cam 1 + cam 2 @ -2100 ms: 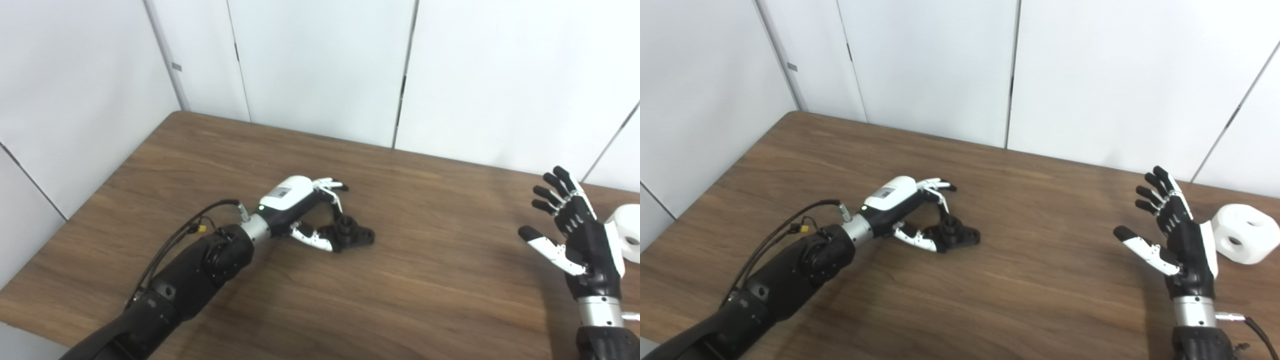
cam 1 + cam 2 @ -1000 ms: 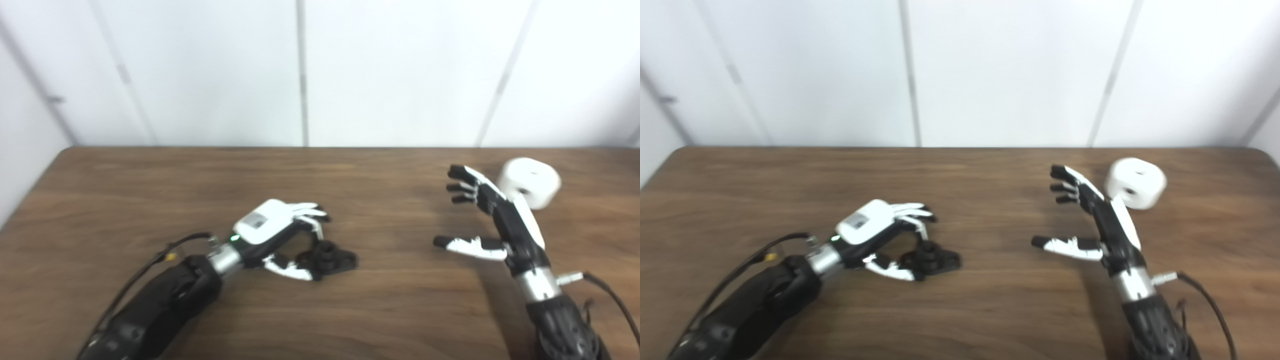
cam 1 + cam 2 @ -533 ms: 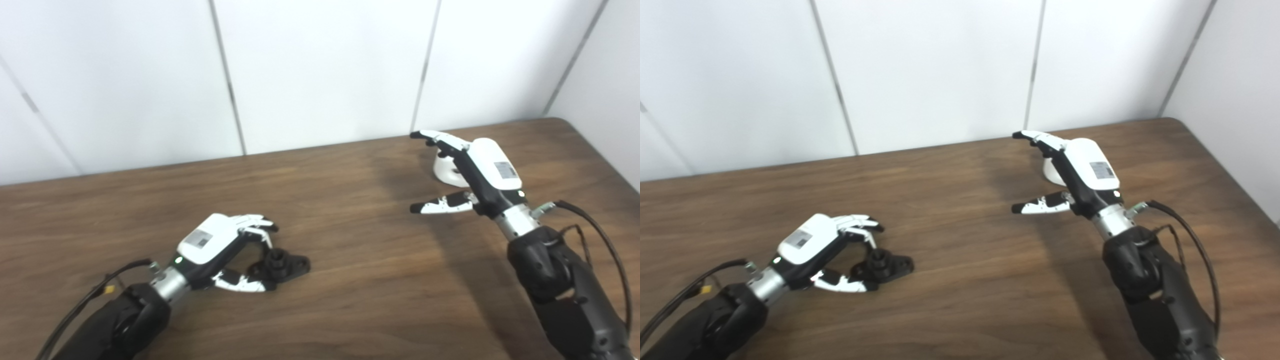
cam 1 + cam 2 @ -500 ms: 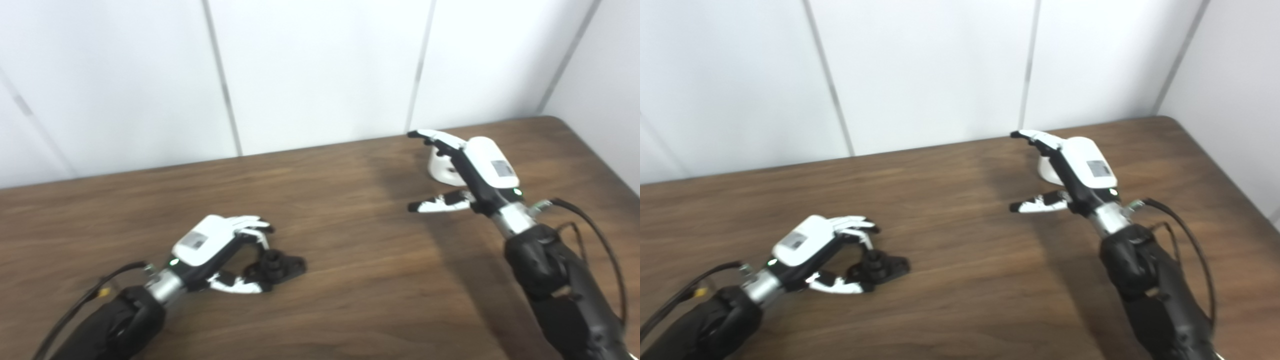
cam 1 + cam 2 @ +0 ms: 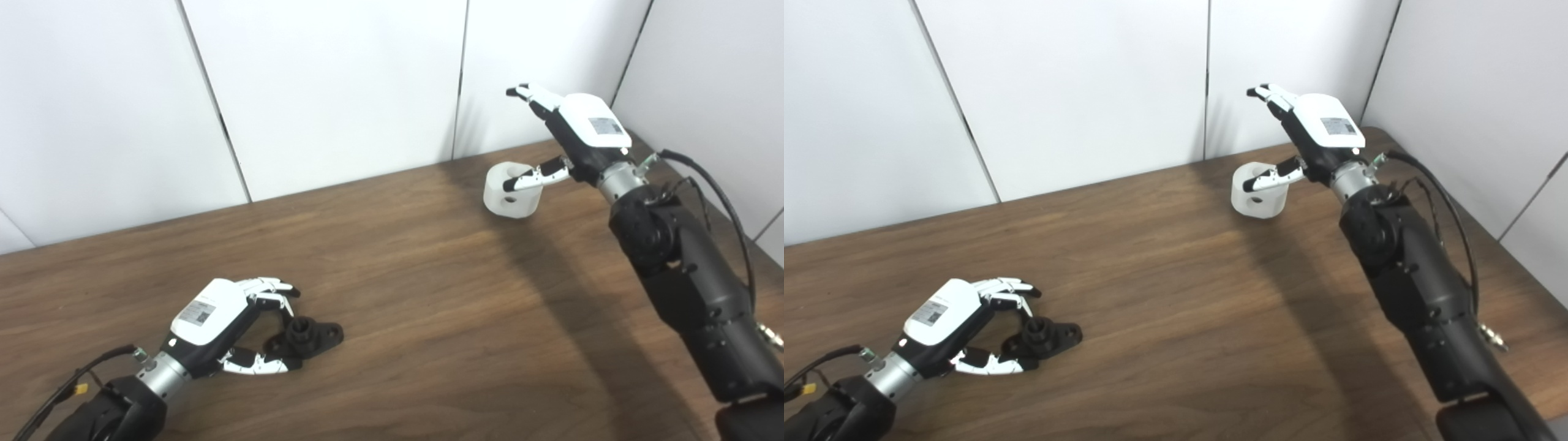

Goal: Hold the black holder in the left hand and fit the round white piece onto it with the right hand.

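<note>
The right hand (image 5: 572, 131) sits in the upper right of the frame above the round white piece (image 5: 512, 197), fingers spread and raised, thumb lying over the piece's top; it grips nothing. The piece stands on the wooden table (image 5: 429, 318) near the far edge. In the lower left, the left hand (image 5: 236, 324) curls around the black holder (image 5: 305, 335), which lies on the table, fingers above it and thumb beside it, not clearly clamped.
</note>
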Robot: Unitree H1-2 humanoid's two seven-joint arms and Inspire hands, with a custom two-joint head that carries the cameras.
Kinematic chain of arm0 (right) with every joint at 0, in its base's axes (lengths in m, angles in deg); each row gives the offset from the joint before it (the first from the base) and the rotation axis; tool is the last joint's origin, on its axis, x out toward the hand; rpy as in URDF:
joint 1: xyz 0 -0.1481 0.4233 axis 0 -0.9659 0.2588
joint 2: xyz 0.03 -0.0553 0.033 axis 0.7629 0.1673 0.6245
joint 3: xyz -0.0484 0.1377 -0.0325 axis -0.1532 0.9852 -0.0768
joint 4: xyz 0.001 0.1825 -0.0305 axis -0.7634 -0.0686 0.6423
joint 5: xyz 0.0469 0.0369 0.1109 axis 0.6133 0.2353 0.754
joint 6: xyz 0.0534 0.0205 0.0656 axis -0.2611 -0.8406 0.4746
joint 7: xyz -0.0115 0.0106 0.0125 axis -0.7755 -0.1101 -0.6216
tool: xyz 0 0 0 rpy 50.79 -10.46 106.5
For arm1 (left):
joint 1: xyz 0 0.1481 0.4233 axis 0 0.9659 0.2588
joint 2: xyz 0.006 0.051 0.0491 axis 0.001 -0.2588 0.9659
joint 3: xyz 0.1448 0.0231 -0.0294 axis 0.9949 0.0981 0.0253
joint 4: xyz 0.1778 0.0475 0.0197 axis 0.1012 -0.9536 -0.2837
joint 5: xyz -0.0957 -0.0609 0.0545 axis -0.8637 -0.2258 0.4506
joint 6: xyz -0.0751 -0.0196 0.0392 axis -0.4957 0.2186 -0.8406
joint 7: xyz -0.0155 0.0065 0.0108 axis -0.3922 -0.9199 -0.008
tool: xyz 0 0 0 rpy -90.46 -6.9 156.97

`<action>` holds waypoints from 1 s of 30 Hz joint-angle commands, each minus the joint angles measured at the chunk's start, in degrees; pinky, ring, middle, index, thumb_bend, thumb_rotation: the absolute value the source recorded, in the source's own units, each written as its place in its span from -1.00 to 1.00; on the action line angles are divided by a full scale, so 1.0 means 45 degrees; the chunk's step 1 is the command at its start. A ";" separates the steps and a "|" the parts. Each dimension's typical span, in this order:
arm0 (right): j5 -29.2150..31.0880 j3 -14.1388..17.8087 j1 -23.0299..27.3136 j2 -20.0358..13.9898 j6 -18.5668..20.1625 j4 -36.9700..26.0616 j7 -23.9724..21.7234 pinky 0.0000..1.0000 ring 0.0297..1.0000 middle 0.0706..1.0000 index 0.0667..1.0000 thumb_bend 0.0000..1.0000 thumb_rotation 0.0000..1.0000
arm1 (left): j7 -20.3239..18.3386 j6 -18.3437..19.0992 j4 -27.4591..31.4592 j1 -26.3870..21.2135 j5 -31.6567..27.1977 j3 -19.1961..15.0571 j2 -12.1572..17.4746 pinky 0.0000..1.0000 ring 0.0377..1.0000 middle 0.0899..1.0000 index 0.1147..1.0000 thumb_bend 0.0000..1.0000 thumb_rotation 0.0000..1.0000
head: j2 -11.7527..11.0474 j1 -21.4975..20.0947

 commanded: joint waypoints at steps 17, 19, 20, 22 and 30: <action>0.0208 -0.1564 0.2953 -0.1474 0.2302 0.1616 -0.3237 0.74 0.94 0.98 0.75 1.00 -0.12 | -0.1100 0.0170 -0.0036 0.0775 0.0607 -0.0091 0.0574 0.37 0.59 0.50 -0.16 0.05 -0.89 | -0.0117 -0.0115; 0.0294 -0.1678 0.3068 -0.1420 0.2559 0.1712 -0.3487 0.75 0.97 0.99 0.75 1.00 -0.09 | -0.1256 0.0206 0.0067 0.0827 0.0595 -0.0171 0.0560 0.39 0.60 0.51 -0.16 0.05 -0.89 | -0.0176 -0.0097; 0.0362 -0.1724 0.3111 -0.1389 0.2660 0.1762 -0.3573 0.77 0.98 1.00 0.75 1.00 -0.09 | -0.1315 0.0214 0.0098 0.0845 0.0593 -0.0202 0.0551 0.38 0.59 0.50 -0.16 0.05 -0.89 | -0.0176 -0.0097; 0.0390 -0.1861 0.3181 -0.1372 0.2794 0.1787 -0.3751 0.80 1.00 1.00 0.75 1.00 -0.04 | -0.1169 0.0178 0.0076 0.0864 0.0549 -0.0182 0.0558 0.38 0.59 0.50 -0.16 0.05 -0.89 | -0.0168 -0.0087; 0.0348 -0.2251 0.3328 -0.1416 0.3277 0.1413 -0.4239 0.79 1.00 1.00 0.74 1.00 0.08 | -0.1145 0.0158 0.0050 0.0888 0.0520 -0.0185 0.0616 0.37 0.58 0.49 -0.16 0.05 -0.89 | -0.0105 -0.0117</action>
